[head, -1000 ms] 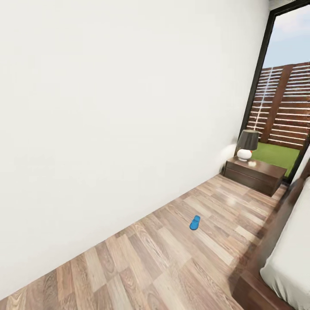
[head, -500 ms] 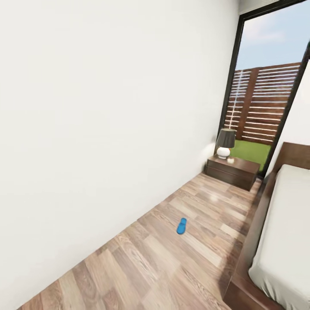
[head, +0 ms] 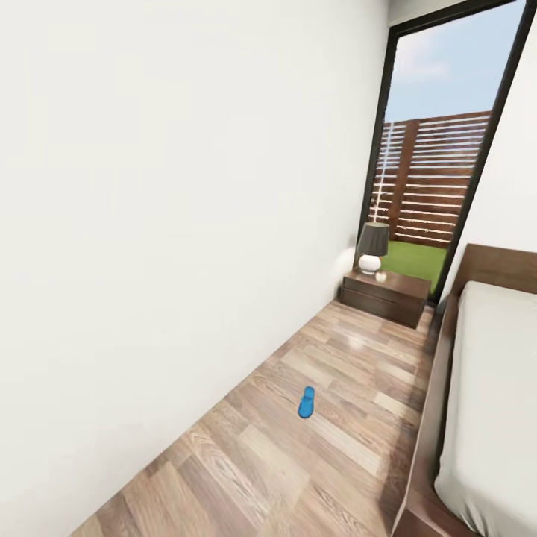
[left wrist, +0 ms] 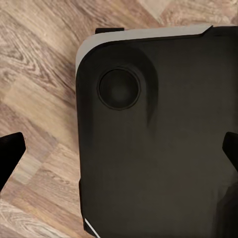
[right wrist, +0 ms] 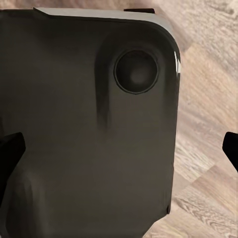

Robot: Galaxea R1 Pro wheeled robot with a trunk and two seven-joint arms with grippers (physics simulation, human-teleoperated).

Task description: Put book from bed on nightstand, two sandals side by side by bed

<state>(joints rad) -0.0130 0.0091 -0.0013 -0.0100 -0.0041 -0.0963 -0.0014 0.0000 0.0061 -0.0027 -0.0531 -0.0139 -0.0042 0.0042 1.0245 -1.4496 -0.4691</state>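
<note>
One bright blue sandal (head: 306,401) lies flat on the wood-plank floor, between the white wall and the bed (head: 494,403). The bed's off-white mattress and dark frame run along the right edge of the head view. A dark nightstand (head: 385,295) stands at the far end by the tall window. The book is out of view. In the left wrist view my left gripper (left wrist: 119,153) is open above my dark base. In the right wrist view my right gripper (right wrist: 119,151) is open too. Nothing sits between either pair of fingers.
A lamp (head: 371,247) with a dark shade and white base stands on the nightstand. The white wall (head: 171,224) closes off the left side. The dark-framed window (head: 436,156) looks onto a slatted fence and grass. A floor strip runs between wall and bed.
The head camera has swung right and moved forward: sandal and nightstand sit further left in the picture, and more of the bed and headboard shows. No object has moved.
</note>
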